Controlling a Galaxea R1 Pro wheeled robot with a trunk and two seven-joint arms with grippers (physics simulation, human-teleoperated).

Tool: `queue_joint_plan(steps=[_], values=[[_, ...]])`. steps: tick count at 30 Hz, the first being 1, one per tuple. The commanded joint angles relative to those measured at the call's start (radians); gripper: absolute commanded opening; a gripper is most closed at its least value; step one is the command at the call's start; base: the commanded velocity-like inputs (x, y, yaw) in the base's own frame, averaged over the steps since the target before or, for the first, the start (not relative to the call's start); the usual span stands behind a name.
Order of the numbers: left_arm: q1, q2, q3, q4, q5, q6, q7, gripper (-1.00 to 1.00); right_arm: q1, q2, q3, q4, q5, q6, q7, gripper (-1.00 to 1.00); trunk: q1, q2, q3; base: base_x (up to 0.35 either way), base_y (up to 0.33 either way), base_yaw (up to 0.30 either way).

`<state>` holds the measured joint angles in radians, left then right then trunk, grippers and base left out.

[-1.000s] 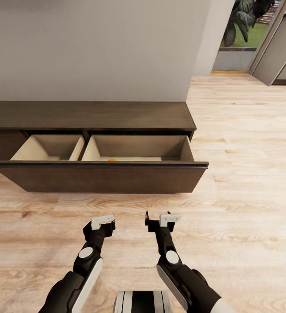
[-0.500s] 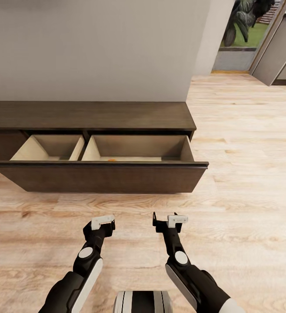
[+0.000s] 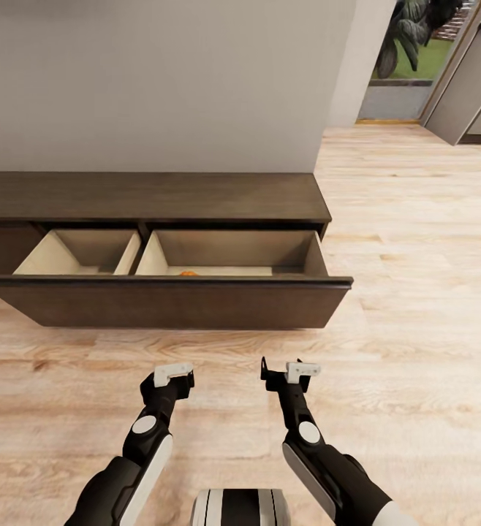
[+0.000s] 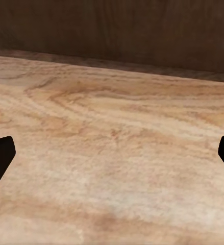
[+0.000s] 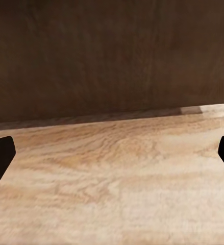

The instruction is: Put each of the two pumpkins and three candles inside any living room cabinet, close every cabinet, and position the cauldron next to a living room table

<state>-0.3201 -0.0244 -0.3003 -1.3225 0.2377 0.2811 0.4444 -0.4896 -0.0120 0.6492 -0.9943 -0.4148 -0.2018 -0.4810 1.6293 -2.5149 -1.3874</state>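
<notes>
Matt dark-brown wood cabinet (image 3: pixel 153 196), smooth beige inside, on pale grained wood floor (image 3: pixel 416 241).

Light wood-plank floor (image 3: pixel 416 292) ahead of me, plain grey wall (image 3: pixel 160 80) beyond; glass door (image 3: pixel 408 58) far right, green plants (image 3: pixel 416 25) outside.

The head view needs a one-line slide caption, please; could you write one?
Both open grippers, left and right, face the cabinet's pulled-out drawer, something orange inside.

Right end effector (image 3: pixel 283 367) shifted right; camera nudged.
</notes>
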Motion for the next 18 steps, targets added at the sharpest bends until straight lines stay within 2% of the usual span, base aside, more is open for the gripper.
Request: queue_joint_plan(steps=[1,4,7,9,14,18], values=[[0.0,0.003,-0.002,-0.001,0.008,0.004,0.006,1.0,-0.001,-0.004,0.006,-0.001,-0.013,-0.007,-0.006,1.0,0.0,0.0,-0.001,0.08,0.0,0.0],[0.001,0.018,-0.012,-0.001,0.009,0.005,-0.002,1.0,-0.001,-0.006,0.006,-0.002,-0.014,-0.007,-0.006,1.0,0.0,0.0,-0.001,0.086,0.0,0.0],[0.001,0.044,-0.039,-0.002,0.009,0.006,-0.036,1.0,-0.001,-0.006,0.006,-0.002,-0.014,-0.006,-0.007,1.0,0.0,0.0,-0.001,0.039,0.0,0.0],[0.001,0.05,-0.045,-0.005,0.01,0.006,-0.052,1.0,-0.001,-0.006,0.006,-0.001,-0.015,-0.006,-0.006,1.0,0.0,0.0,-0.001,0.015,0.0,0.0],[0.001,0.054,-0.047,-0.007,0.013,0.005,-0.067,1.0,-0.001,-0.006,0.006,-0.002,-0.015,-0.005,-0.006,1.0,0.0,0.0,-0.001,0.021,0.003,0.0],[0.001,0.053,-0.043,-0.007,0.015,0.003,-0.063,1.0,-0.001,-0.006,0.006,-0.003,-0.015,-0.005,-0.006,1.0,0.0,0.0,-0.001,0.177,0.103,0.0]])
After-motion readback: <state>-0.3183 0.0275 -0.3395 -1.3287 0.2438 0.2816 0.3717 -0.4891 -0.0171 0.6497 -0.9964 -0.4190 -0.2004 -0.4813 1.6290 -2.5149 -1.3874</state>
